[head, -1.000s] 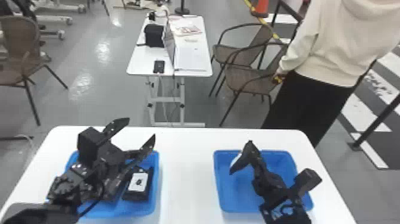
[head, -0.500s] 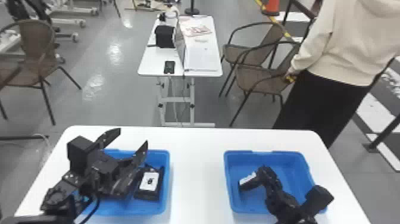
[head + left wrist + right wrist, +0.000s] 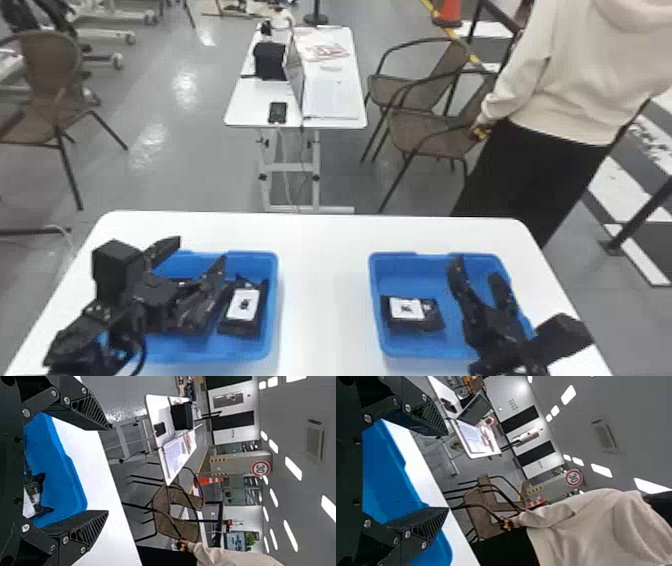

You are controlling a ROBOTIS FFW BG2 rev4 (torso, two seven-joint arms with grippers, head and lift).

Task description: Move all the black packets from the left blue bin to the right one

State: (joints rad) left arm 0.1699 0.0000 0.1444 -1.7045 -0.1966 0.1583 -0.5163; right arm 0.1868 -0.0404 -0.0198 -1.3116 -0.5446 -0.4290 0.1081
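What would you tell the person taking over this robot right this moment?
Left gripper: open, empty, over the left blue bin.
Right gripper: open, empty, over the right blue bin.
Done: one black packet lies in the right bin.
Still to move: at least one labelled packet in the left bin; the left gripper may hide more.

- White table [image 3: 325, 305], spread before me: a smooth, pale top with a straight far edge and rounded far corners.
- Left blue bin [image 3: 274, 305], on my left: open-topped, round-cornered, standing upright and flat on the tabletop, partly hidden from me.
- Right blue bin [image 3: 376, 300], on my right: similar in form, likewise upright and partly hidden.
- Arrangement, as I view it: the two bins side by side, well apart, white tabletop between them and beyond their far rims.
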